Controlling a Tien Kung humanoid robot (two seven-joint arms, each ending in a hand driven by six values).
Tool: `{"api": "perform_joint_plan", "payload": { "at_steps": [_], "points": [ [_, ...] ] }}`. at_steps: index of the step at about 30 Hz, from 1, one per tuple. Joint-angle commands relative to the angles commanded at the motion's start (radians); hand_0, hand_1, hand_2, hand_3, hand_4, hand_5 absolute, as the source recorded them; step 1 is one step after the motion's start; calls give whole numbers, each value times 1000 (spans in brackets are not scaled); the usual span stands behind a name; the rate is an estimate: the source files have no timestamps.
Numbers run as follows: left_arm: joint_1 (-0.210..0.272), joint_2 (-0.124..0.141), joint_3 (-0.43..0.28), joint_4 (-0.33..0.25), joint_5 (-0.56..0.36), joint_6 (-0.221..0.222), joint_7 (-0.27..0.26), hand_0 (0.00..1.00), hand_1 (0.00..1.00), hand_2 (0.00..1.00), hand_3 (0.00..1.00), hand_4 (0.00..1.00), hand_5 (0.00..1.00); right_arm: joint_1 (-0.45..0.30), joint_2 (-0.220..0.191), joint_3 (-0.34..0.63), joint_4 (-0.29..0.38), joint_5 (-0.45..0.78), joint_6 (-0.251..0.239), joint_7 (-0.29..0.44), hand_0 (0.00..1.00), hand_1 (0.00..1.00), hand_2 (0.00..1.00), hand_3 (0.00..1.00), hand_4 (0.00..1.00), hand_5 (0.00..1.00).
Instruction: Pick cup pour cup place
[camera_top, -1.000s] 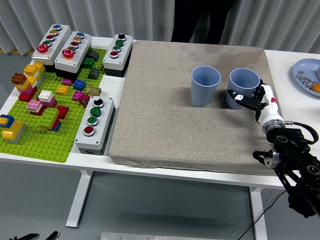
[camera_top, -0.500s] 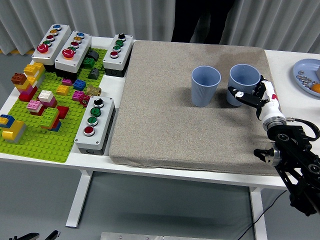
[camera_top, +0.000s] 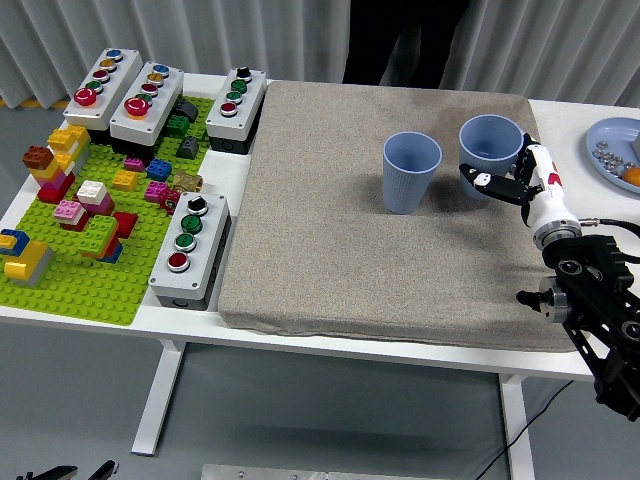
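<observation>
Right hand: here my right hand comes in from the lower right on its black arm and sits at the near right side of the right cup.
Fingers: my fingers are curled around that cup's lower wall, black tips wrapped across its front, so I am gripping it.
Right cup: blue, upright, open mouth up; its base is hidden behind my hand, so I cannot tell whether it touches the mat.
Left cup: a second blue cup stands upright on the grey mat, just beside the one I hold, not touching it.
Mat: it covers the middle of the white table, reaching almost to the near edge.
Left side: a green brick baseplate with coloured bricks on it, and four grey button boxes around it.
Far right: a blue plate at the table's edge, holding small beads and something orange.
Far side: a person in dark clothing stands behind the table; no hands in view.
Left hand: only its black fingertips show, at the bottom left.
</observation>
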Motion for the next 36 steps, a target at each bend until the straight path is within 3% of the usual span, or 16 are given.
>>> {"api": "perform_joint_plan", "payload": {
  "at_steps": [21,36],
  "points": [
    [-4,3,1,0,-2,0,-1,765,782,828,714,508,984,67,-22,-40,-6,-153,-20,-9,799,714,617,763,682,55],
    [-8,3,-5,0,2,0,0,765,783,828,714,508,985,86,-7,-74,-21,-410,-48,-31,798,713,617,762,665,42]
  ]
}}
